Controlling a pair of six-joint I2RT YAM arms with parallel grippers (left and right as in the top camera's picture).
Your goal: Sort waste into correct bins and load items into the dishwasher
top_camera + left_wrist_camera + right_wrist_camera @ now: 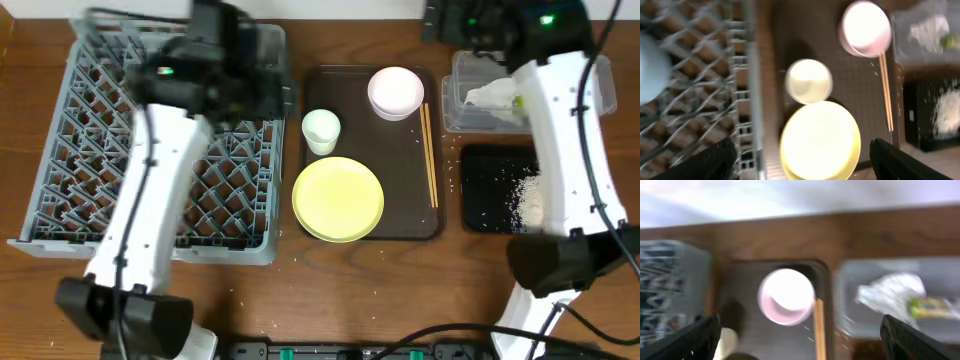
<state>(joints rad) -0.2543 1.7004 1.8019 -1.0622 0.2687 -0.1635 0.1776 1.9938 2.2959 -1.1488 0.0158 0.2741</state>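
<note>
Three views, one step: loading the rack looks to be the step in hand, and the waste sorting seems done.
Overhead, waste: the tissue [488, 96] and the wrapper [517, 102] lie together in the clear tub [458, 75] at upper right. The black tray [480, 200] just below it holds only rice [525, 195].
Overhead, dishes: on the brown tray [405, 215] at centre sit the cup [321, 130], the pink bowl [396, 92] and the plate [338, 199]. The chopsticks [430, 155] lie along its right side.
Overhead, arms: the left arm [150, 200] reaches across the dish rack [60, 150] at left, and the right arm [565, 130] stands over the bins. Both arm ends are blurred.
Left wrist, tool: the left tool [802, 147] has its fingers spread wide at the lower corners and grips nothing. The cup and plate lie below, between them.
Left wrist, rack: the blue bowl [650, 65] shows at the left edge, blurred, apparently inside the rack.
Right wrist, tool: the right tool [800, 322] is spread wide and empty. The pink bowl is at centre, and the tub with the waste is at right.
Next move: probably the left tool drops onto the cup or the plate rim, closes, and carries it left into a free rack slot. A flat plate calls for an edge grip.
</note>
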